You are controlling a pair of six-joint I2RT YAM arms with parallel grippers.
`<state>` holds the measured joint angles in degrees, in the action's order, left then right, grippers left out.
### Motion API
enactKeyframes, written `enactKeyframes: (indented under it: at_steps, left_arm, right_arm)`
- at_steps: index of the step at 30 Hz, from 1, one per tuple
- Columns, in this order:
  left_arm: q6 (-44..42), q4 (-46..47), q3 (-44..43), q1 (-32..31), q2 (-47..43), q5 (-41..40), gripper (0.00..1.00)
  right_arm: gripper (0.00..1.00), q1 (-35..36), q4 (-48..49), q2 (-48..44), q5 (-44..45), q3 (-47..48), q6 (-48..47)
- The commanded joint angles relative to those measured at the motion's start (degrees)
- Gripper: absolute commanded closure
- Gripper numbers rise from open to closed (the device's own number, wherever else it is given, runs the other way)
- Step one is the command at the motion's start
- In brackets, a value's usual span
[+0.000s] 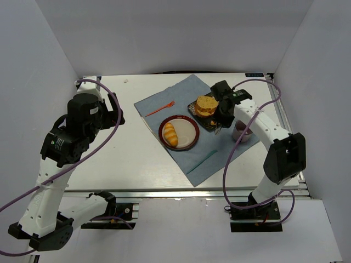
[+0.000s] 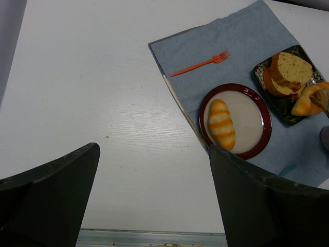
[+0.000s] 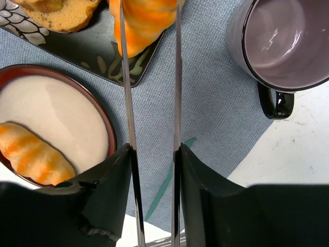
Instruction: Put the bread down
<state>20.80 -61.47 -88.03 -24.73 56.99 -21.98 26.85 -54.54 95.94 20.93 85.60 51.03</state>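
The pale golden roll lies on the left side of a red-rimmed round plate; it also shows in the left wrist view and the right wrist view. The darker orange-brown roll is pinched between the two blades of metal tongs, over the edge of a dark patterned tray. My right gripper is shut on the tongs. The darker roll also shows in the left wrist view. My left gripper is open and empty over the bare table, left of the plate.
A blue cloth lies under the plate and tray. Stacked slices of bread sit on the tray. An orange fork lies on the cloth's far left. A grey mug stands right of the tray. White walls surround the table.
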Motion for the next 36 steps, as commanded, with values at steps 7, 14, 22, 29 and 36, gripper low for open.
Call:
enactKeyframes:
  at_steps: [7, 14, 22, 29, 36]
  left_arm:
    - [-0.5, -0.3, -0.8, -0.3, -0.3, -1.5, 0.02]
    - [-0.7, -0.5, -1.9, -0.3, 1.1, -2.5, 0.02]
    - [0.6, -0.9, -2.4, -0.2, 4.1, -2.0, 0.02]
    - [2.6, 0.0, -2.1, -0.3, 4.6, -2.5, 0.02]
    - [3.5, -0.8, -2.2, -0.2, 4.6, -3.7, 0.02]
  right_arm:
    - [0.72, -0.5, -6.4, -4.8, 4.2, 9.0, -1.0]
    - [0.72, -0.1, -12.1, -8.8, 0.6, 14.3, -12.9]
    - [0.77, 2.0, 4.6, -16.9, -24.0, 4.6, -37.0]
    - [0.72, 3.6, 13.3, -14.8, -34.8, -1.0, -43.1]
    - [0.74, 4.3, 16.7, -9.0, -35.3, -2.5, -46.3]
